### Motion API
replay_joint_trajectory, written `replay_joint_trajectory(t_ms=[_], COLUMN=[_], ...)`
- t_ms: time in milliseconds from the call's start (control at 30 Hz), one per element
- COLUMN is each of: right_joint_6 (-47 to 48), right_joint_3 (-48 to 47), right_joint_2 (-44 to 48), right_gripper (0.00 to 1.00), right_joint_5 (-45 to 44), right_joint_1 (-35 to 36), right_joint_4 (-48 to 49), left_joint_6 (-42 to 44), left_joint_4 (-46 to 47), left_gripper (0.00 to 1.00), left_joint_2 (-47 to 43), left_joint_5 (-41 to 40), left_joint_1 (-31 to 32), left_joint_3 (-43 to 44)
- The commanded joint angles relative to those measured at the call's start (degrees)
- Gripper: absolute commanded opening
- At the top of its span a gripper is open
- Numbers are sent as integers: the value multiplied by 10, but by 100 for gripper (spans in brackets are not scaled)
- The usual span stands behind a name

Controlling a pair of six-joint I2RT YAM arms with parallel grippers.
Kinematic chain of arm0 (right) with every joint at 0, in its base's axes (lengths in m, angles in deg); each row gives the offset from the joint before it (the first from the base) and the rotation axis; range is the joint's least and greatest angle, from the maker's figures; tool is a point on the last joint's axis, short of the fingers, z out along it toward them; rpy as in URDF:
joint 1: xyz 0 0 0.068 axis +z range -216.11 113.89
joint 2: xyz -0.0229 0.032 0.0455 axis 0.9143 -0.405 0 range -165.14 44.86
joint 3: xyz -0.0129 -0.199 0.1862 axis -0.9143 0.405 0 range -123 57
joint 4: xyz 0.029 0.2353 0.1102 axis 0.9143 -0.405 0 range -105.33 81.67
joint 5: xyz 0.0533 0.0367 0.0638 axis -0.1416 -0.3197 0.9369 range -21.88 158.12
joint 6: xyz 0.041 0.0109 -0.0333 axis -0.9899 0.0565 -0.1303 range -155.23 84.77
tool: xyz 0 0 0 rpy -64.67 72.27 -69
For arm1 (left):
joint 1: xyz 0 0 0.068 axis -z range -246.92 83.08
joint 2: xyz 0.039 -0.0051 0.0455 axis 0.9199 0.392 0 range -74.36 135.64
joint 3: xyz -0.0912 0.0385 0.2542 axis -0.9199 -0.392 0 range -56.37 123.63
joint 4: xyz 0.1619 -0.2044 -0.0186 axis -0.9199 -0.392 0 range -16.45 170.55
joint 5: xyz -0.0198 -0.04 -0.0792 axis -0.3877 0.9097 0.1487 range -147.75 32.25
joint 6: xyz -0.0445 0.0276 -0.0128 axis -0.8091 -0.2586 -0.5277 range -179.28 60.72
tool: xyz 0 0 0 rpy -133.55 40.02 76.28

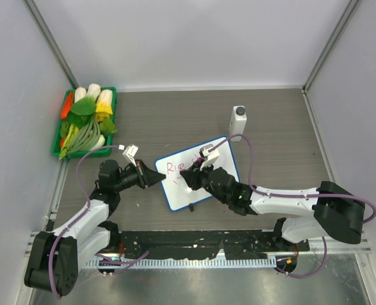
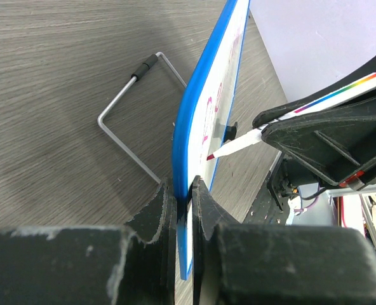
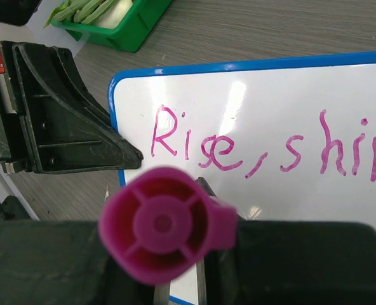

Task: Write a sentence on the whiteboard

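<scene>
The whiteboard (image 1: 175,189) was held tilted above the wooden table (image 1: 283,146), turned at an angle. The left gripper (image 1: 161,178) was pinched narrowly on the whiteboard's blue-rimmed left edge, one finger on each face. The right gripper (image 1: 190,173) reached over the whiteboard's middle and was clamped on a marker (image 2: 283,124), a white barrel with rainbow striping and a magenta end cap. The marker's pink tip sat right at the whiteboard's writing face (whether it actually touched could not be told).

The sentence (image 3: 258,149) ran in pink along the upper part of the whiteboard and read "Rise, shin" before the right wrist view cut it off. The first stroke of a second line showed below "Rise".

A bent metal wire stand (image 2: 137,121) lay on the table just beyond the whiteboard's back side. A white bottle (image 1: 238,121) with a grey cap stood just past the whiteboard's far right corner. A green tray (image 1: 60,130) of vegetables sat well apart from the whiteboard, off its far left.
</scene>
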Motion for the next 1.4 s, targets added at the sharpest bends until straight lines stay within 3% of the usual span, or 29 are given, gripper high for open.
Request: replay_joint_trajectory(t_ms=[0,1367], right_joint_6=[4,-30], right_joint_3=[-11,27], right_joint_2=[9,28], right_gripper=[1,1], right_joint_5=[-21,62], right_joint_1=[2,3], right_joint_4=[8,-52], left_joint_6=[42,41], left_joint_4=[11,10], left_gripper=[0,0], left_joint_2=[4,5], left_joint_5=[-28,-30], left_joint_1=[-5,-5], left_joint_3=[-3,-4])
